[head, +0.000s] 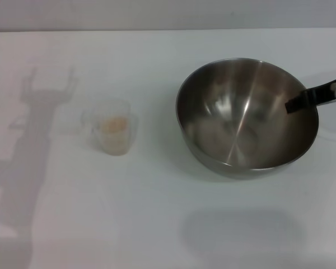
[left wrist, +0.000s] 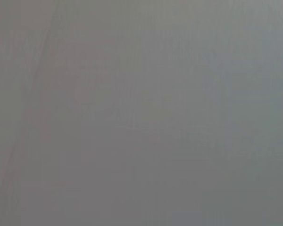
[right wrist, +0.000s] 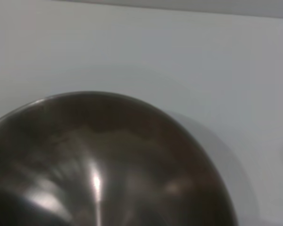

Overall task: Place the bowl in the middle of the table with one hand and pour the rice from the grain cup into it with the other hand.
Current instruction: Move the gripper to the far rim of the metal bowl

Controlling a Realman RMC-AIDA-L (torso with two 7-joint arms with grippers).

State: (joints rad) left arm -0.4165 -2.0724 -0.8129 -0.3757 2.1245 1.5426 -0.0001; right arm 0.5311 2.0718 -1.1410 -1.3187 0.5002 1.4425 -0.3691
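Your right gripper [head: 298, 103] at the bowl [head: 243, 120] rim, 3 o'clock side, closing on it, cup [head: 114, 133] of rice [head: 113, 124] at bowl's 9 o'clock, both on table [head: 157, 213], left gripper unseen.

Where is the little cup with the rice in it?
In the head view the grain cup stands on the table, left of centre. It is apart from the big steel bowl, which is on the cup's right.

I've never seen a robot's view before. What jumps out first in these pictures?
A big shiny steel bowl dominates the right side of the white table, with the right claw reaching in from the right edge at its rim. To its left stands a small clear grain cup holding pale rice.
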